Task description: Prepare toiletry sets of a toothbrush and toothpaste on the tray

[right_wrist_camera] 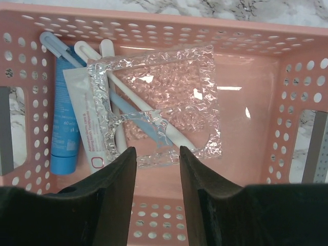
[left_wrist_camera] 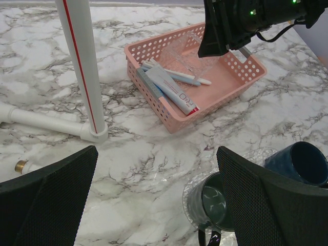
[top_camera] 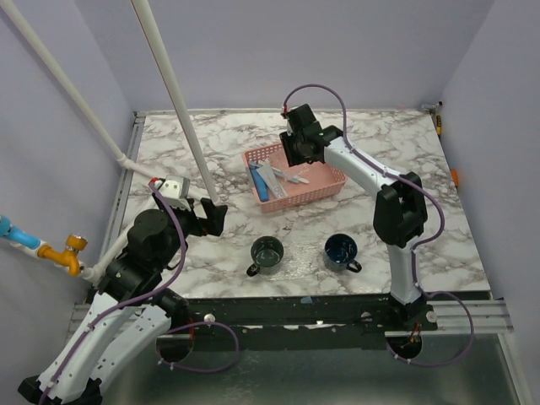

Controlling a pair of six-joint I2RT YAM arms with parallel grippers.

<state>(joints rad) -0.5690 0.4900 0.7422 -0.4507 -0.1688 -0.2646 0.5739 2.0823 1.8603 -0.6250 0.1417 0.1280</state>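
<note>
One pink basket [top_camera: 319, 179], clear tray [right_wrist_camera: 179, 82] lying inside.
From above, shows right gripper [top_camera: 292, 157] over basket, left gripper [top_camera: 214, 218] well apart. From left wrist, shows fingers [left_wrist_camera: 51, 200] spread wide. From right wrist, shows fingers [right_wrist_camera: 113, 189] parted, just above tray's near edge.

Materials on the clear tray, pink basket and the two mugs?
The clear tray looks like thin transparent plastic, glossy and crinkle-textured; the basket floor and toothbrushes show through it. The pink basket looks like moulded plastic, matt, with rows of holes. The green mug and blue mug are probably glazed ceramic, given their shiny dark surfaces; could be enamel.
</note>
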